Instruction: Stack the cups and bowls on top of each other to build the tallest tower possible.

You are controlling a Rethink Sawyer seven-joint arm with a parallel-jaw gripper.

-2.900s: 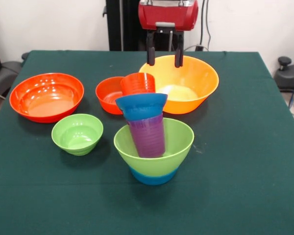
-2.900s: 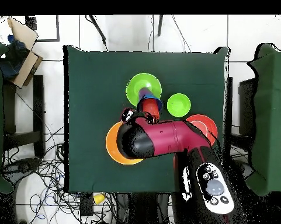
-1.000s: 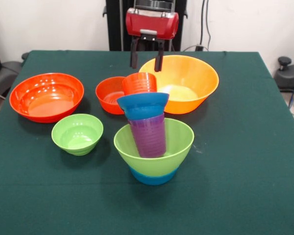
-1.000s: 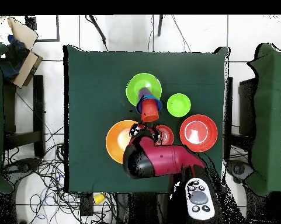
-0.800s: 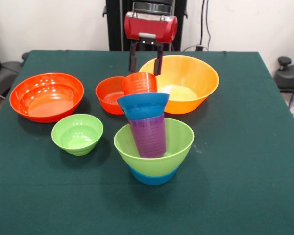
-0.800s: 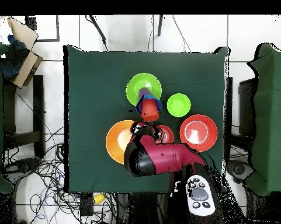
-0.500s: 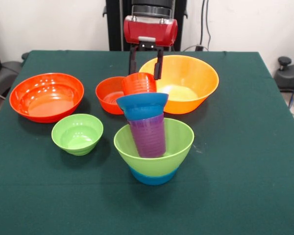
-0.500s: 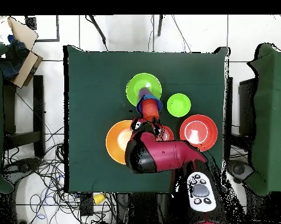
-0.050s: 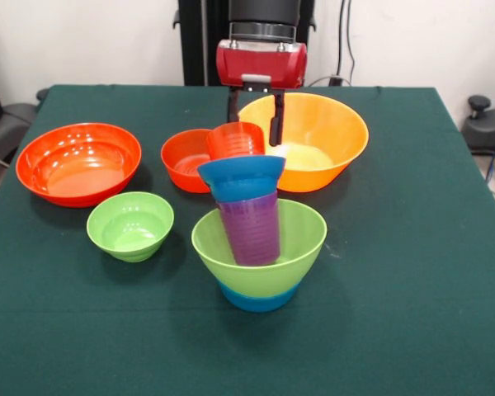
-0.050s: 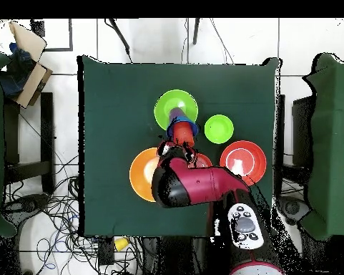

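Note:
The tower stands mid-table: a light green bowl point(image 9: 293, 239) nested on a light blue bowl point(image 9: 258, 299), with a purple cup point(image 9: 250, 231) inside it. A dark blue bowl point(image 9: 241, 177) sits on that cup and an orange-red cup point(image 9: 235, 140) tops it. My gripper point(image 9: 253, 130) hangs open just behind the orange-red cup, its fingers point(image 9: 275, 124) pointing down and holding nothing. From overhead, the gripper point(image 10: 176, 148) sits just on the robot's side of the tower point(image 10: 180, 129). No yellow cup shows.
Loose bowls ring the tower: a large yellow-orange bowl point(image 9: 322, 136), a medium red-orange bowl point(image 9: 181, 157), a large red-orange bowl point(image 9: 78, 162) and a small light green bowl point(image 9: 130, 224). The arm point(image 10: 196, 186) covers part of the yellow-orange and medium red-orange bowls from overhead.
The open gripper has drifted left in the front view and dropped lower, closer to the orange-red cup. The tower and loose bowls have not moved.

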